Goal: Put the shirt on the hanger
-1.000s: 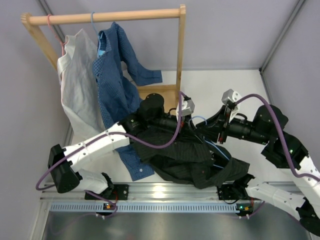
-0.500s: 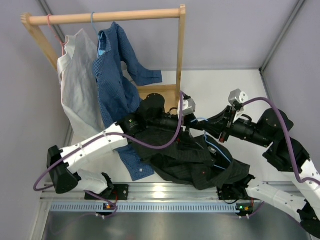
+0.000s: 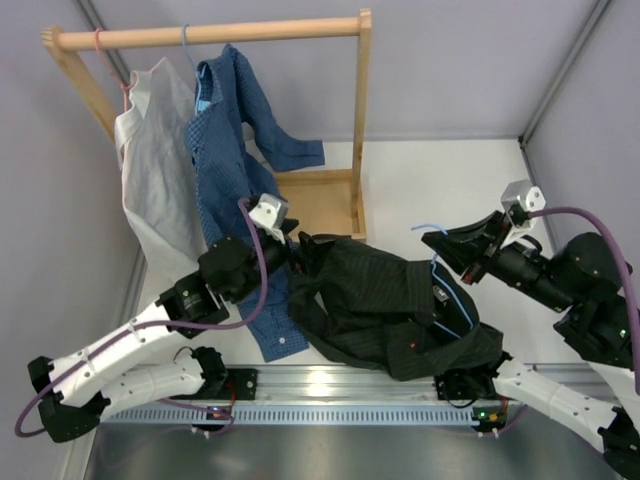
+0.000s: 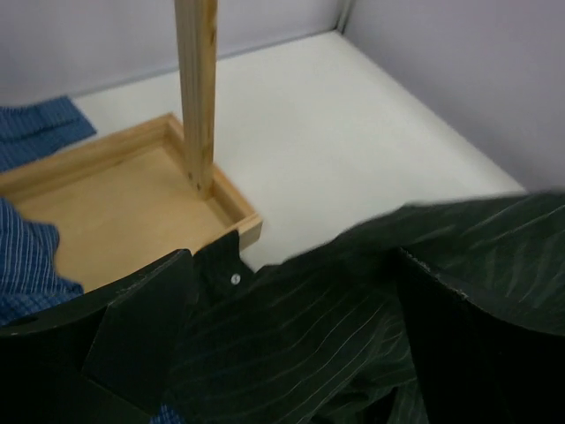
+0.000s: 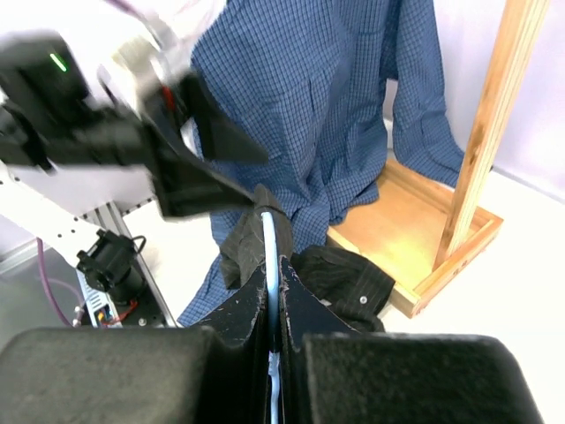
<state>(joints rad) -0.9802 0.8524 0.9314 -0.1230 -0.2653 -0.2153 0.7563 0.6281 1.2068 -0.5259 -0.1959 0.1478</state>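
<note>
The shirt [image 3: 375,290] is black with faint pinstripes, the hanger [image 5: 270,240] light blue, the rack [image 3: 210,35] pale wood.

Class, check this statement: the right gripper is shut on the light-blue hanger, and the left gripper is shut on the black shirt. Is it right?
Not quite. The left gripper is open, its fingers spread wide over the black shirt, as the left wrist view shows. The right gripper is indeed shut on the light-blue hanger.
</note>
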